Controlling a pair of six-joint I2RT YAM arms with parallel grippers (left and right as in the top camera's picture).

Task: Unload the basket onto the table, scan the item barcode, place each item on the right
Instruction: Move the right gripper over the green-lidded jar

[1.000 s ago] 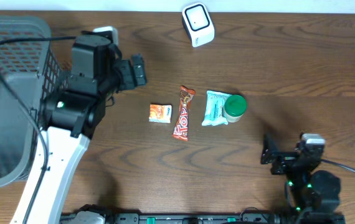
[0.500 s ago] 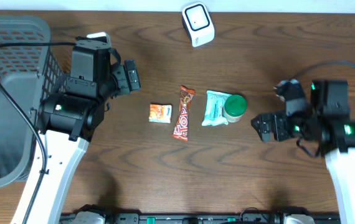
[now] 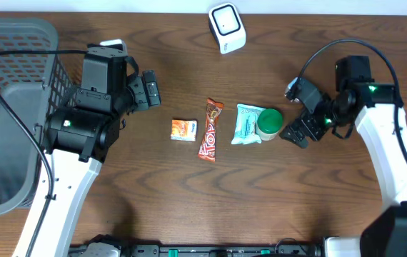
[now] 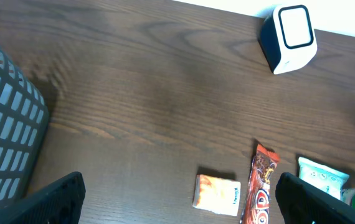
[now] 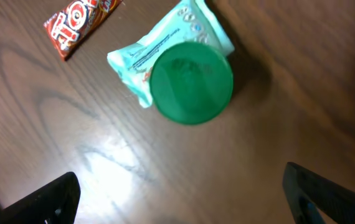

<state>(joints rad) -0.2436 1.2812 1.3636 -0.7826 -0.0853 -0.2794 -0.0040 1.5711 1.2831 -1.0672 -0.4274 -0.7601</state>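
Abutting green-lidded jar (image 3: 269, 123): teal packet (image 3: 245, 124)

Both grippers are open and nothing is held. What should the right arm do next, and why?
Probably lower the right gripper over the green-lidded jar and close on it. Its jaws stand open and empty right beside the jar, and the wrist view shows the lid roughly centred ahead of it. The jar overlaps a pale packet.

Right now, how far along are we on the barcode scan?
Done: nothing yet. The orange packet, candy bar, teal pouch and green-lidded jar all lie on the table, away from the scanner. In hand: the right pincer is open beside the jar; the left pincer is open and empty. Left: grasp an item and show its barcode to the scanner.
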